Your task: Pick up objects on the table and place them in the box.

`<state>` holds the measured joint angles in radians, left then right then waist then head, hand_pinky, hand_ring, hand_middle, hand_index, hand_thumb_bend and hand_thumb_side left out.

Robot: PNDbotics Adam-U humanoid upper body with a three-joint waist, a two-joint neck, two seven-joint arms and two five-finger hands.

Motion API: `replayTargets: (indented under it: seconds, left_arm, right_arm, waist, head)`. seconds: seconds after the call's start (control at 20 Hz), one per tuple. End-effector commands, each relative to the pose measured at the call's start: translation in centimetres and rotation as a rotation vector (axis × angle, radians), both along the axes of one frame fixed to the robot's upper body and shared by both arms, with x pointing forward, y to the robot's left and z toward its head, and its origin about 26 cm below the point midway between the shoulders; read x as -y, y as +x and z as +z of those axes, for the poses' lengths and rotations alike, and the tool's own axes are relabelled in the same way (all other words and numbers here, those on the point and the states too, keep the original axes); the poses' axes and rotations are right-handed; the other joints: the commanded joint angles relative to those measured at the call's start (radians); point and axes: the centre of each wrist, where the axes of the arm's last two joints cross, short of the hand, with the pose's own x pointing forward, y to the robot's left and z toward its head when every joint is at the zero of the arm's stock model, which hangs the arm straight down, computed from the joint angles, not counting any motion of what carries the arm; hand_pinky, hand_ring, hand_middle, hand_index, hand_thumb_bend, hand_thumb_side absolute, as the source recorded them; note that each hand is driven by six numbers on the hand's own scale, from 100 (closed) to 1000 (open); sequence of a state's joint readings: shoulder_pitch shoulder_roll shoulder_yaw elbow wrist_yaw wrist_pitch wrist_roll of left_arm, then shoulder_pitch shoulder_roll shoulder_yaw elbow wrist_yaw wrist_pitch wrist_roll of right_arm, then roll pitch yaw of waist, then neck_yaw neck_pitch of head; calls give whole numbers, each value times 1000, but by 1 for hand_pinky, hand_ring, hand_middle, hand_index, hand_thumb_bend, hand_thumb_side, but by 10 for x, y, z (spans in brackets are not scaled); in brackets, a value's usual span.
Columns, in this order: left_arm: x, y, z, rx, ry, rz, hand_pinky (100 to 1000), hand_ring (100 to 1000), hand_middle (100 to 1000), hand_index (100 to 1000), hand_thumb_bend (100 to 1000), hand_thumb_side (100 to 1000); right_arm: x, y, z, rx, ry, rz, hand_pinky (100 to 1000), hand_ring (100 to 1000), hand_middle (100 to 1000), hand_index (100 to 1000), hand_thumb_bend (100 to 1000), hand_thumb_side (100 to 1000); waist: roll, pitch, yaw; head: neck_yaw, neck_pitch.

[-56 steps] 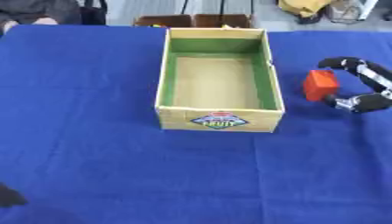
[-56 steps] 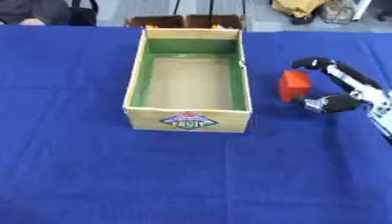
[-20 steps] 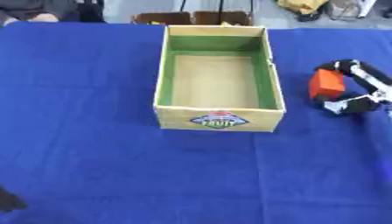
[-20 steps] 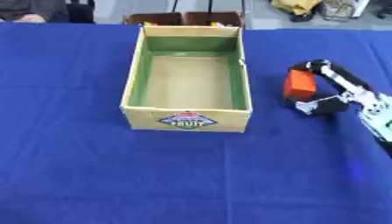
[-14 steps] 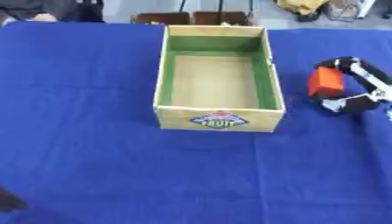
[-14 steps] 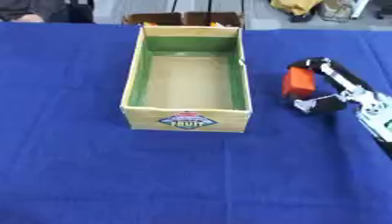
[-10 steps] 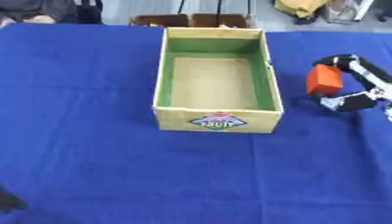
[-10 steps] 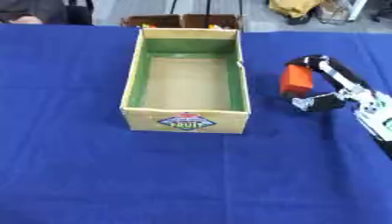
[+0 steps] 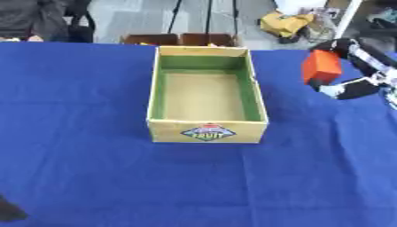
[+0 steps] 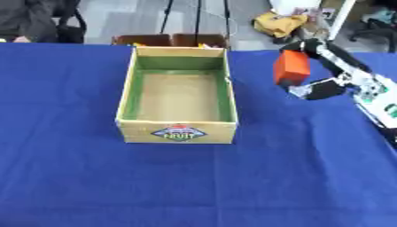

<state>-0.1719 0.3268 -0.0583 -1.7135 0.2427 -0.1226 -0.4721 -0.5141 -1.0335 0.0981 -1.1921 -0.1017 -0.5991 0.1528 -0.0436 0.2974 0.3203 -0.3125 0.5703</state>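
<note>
Fingers (image 10: 310,46) and thumb of the robot's right hand (image 10: 333,66) pinch an orange block (image 10: 291,66) at the upper right of the frame, just right of the cardboard box (image 10: 177,131). Open-topped and green-lined, the box sits at the frame's centre on the blue worktop (image 10: 93,177). At the lower left corner, a dark sliver may be the left hand (image 9: 9,210); its fingers cannot be made out.

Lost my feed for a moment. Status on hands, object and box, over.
Right hand shut on orange block, held right of the open green-lined cardboard box. Left hand barely in view, lower left corner. Nothing between block and box.
</note>
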Motion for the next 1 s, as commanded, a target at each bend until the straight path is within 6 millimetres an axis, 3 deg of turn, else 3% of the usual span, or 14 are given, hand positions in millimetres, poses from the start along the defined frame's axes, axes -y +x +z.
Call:
replayTargets:
  seconds: [0.05, 0.45, 1.0]
  left_arm:
    - [-5, -1, 4, 2, 14, 0, 617, 548, 410, 596, 323, 1000]
    - [0, 0, 2, -14, 13, -30, 617, 547, 409, 596, 321, 1000]
    - [8, 3, 2, -18, 15, -53, 616, 545, 408, 594, 336, 1000]
  right_arm:
    - [-1, -1, 29, 27, -19, 27, 737, 470, 355, 725, 100, 161]
    - [-18, 18, 31, -15, -4, 75, 741, 476, 362, 732, 100, 191]
    - [-46, 47, 25, -37, -61, 139, 747, 492, 380, 742, 100, 178]
  waist:
    - [2, -29, 0]
    - [-5, -39, 41]
    - [-34, -22, 122]
  head:
    - [-8, -10]
    - [-20, -16]
    - [-43, -13]
